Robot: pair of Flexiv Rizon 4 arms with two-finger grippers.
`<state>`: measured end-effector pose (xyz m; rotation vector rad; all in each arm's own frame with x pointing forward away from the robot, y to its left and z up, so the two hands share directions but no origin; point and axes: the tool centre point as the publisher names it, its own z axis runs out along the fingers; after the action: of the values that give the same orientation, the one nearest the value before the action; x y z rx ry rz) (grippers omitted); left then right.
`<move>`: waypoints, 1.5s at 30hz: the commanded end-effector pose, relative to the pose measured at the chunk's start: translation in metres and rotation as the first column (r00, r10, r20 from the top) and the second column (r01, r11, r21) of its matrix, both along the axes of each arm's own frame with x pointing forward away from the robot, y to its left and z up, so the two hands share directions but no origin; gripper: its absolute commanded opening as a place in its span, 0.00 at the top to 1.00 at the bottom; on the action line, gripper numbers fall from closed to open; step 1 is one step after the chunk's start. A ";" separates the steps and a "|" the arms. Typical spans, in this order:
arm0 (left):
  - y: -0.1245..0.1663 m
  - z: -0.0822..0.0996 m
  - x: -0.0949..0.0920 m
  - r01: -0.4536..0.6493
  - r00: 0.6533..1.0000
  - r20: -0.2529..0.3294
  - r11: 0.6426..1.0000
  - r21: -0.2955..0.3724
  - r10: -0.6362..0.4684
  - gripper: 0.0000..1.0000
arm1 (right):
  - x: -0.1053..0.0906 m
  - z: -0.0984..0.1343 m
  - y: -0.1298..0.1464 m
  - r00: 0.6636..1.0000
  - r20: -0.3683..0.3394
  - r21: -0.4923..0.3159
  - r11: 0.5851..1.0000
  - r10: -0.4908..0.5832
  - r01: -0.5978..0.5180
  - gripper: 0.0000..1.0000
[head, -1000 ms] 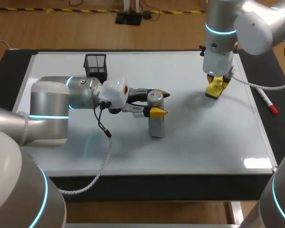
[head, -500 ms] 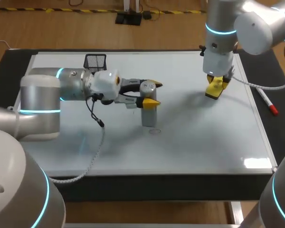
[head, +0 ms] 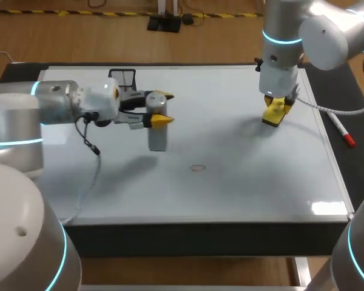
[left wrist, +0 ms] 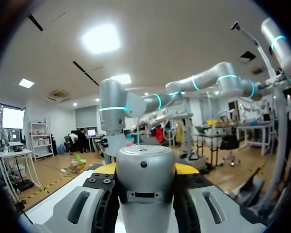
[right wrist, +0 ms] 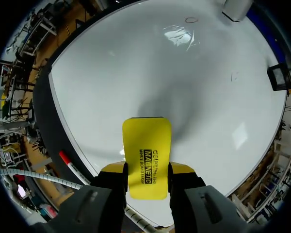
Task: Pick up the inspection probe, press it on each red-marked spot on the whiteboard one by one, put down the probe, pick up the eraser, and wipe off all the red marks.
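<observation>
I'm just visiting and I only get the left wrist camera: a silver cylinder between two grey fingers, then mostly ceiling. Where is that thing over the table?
Observer: In the head view, the left hand holds the cylinder upright over the left part of the whiteboard. It is a little in front of a black mesh cup at the far edge.
Visitor: And what is the other arm holding? My cylinder blocks it.
Observer: The right hand grips a yellow eraser between its two fingers, over the far right part of the whiteboard.
</observation>
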<state>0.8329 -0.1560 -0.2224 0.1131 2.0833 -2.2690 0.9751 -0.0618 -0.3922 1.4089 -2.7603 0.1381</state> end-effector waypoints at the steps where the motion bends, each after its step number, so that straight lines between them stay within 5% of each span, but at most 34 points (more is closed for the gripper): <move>1: 0.028 0.007 -0.004 -0.054 0.999 0.000 0.999 -0.001 0.054 1.00 | 0.001 0.001 0.000 1.000 0.000 -0.003 1.000 0.001 -0.001 1.00; 20: 0.109 0.001 0.023 -0.222 0.975 0.015 0.975 -0.034 0.222 1.00 | 0.001 0.001 0.000 1.000 0.000 -0.003 1.000 0.001 -0.001 1.00; 41: 0.127 0.001 0.024 -0.243 0.969 0.033 0.969 -0.045 0.244 1.00 | 0.001 0.001 0.000 1.000 0.000 -0.003 1.000 0.001 -0.001 1.00; 45: 0.127 0.001 0.024 -0.243 0.969 0.033 0.969 -0.045 0.244 1.00 | -0.001 0.002 0.020 0.999 -0.003 -0.026 0.999 0.043 -0.043 1.00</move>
<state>0.8575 -0.0297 -0.2221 -0.0963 1.9122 -2.1443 0.9750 -0.0543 -0.3917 1.4663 -2.7331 0.1385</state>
